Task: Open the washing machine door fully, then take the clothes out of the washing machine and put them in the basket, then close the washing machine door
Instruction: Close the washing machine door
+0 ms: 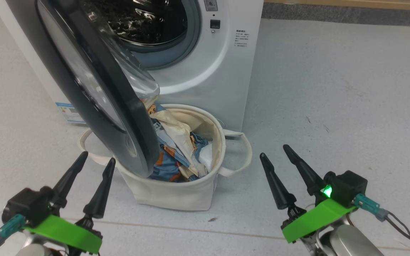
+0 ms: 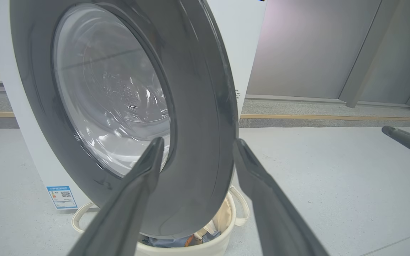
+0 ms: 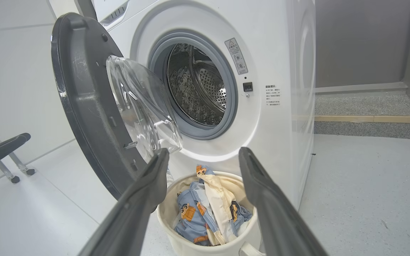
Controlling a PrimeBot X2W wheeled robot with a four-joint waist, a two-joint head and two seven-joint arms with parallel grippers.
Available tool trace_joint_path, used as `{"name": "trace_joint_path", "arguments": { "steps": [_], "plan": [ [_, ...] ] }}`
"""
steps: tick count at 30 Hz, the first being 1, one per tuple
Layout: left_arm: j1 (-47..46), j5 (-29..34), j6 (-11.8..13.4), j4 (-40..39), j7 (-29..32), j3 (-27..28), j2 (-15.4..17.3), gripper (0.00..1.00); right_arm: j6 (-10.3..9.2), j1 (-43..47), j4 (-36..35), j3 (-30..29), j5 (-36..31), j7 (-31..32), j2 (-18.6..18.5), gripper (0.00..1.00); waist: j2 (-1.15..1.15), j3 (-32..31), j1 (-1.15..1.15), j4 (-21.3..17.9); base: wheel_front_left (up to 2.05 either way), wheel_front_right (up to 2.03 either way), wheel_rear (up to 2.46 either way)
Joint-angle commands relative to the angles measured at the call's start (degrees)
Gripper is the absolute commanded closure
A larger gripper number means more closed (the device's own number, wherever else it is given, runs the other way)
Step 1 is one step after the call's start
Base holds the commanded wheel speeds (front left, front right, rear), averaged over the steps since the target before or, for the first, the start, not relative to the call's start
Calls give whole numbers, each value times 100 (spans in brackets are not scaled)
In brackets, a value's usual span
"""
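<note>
The white washing machine [image 1: 226, 64] is standing on the grey floor [image 1: 333, 89], its drum mouth uncovered. The washing machine door [image 1: 98, 81] is hanging part-way open, jutting over the basket [image 1: 169, 193] and covering its left side. The basket is sitting just before the machine, holding the clothes [image 1: 171, 167]. The left pincer [image 1: 98, 156] is hovering near the door's rim and the right pincer [image 1: 274, 150] beside the basket, both spread wide and empty.

The washing machine door [image 1: 94, 89] juts over the basket [image 1: 173, 193] on its left — bare floor [image 1: 333, 89] lies open rightward.
</note>
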Motion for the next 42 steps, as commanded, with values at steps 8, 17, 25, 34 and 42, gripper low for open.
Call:
{"name": "trace_joint_path", "arguments": {
  "steps": [8,17,25,34,42],
  "plan": [
    [-7,-56,-16,-86,-220,364,344,0,43,-26,-268,15,-69,-43,-70,0,0,6,0,1,0,0,0],
    [24,-165,25,-64,-290,500,345,0,43,-189,-652,391,148,-30,-177,100,0,43,0,219,0,0,0],
    [-14,-261,58,5,-332,561,299,0,43,-844,-559,1296,397,276,-135,100,0,8,0,760,0,0,0],
    [-287,-315,10,152,-339,205,163,0,43,-2171,1205,2435,933,235,543,100,0,-16,0,1437,0,0,0],
    [-421,-341,-2,232,-339,55,118,0,43,-2811,2451,2568,1326,-7,806,100,0,-11,0,1648,0,0,0]
  ]
}}
